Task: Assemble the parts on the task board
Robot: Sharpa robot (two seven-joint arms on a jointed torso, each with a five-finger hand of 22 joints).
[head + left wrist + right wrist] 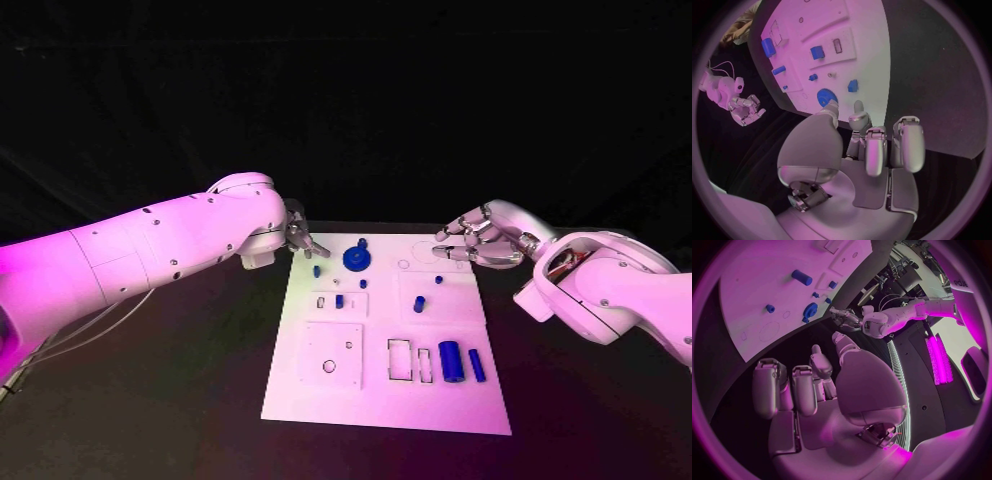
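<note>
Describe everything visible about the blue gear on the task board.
The blue gear is a flat, toothed disc, plastic by its look, with a raised blue knob at its centre. It lies flat near the far edge of the white task board, close to the left hand. In the left wrist view the gear sits just beyond that hand's fingertips; whether they touch it cannot be told.

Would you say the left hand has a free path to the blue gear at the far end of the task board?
Probably yes: the left hand hangs beside the blue gear, holding nothing, and nothing lies between them on the task board.
</note>
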